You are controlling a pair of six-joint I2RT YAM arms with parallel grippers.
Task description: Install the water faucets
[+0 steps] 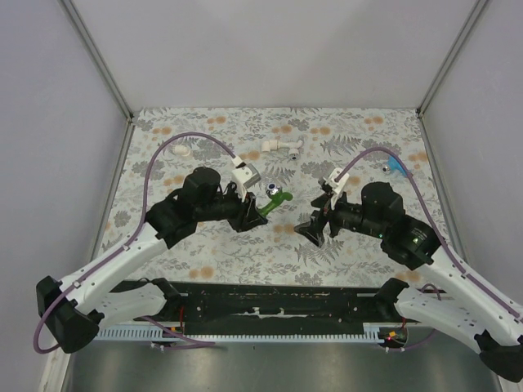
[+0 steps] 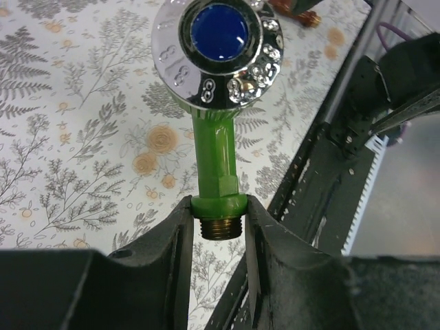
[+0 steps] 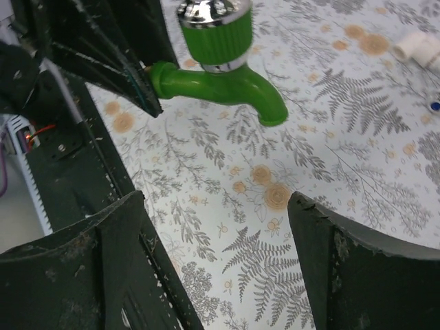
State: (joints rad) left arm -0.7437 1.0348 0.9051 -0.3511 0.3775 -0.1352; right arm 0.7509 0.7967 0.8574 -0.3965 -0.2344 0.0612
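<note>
Green faucet (image 2: 216, 155) clamped at threaded brass end by left claw (image 2: 218, 221) and held clear above counter (image 1: 245, 261), body projecting toward right arm. Grip on inlet collar leaves spout and chrome handle free; judged presentation for handover or regrasp. Right claw (image 3: 216, 206) spread wide, empty, facing faucet, apart from it. White elbow fitting (image 1: 274, 147) lies at far side.

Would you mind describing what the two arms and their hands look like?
Both the left arm and right arm have white shells on the lower links and black joints and forearms. A purple cable loops from each base up to a white wrist block. The left hand and right hand are matte black, with two broad, wedge-shaped, scuffed fingers.
</note>
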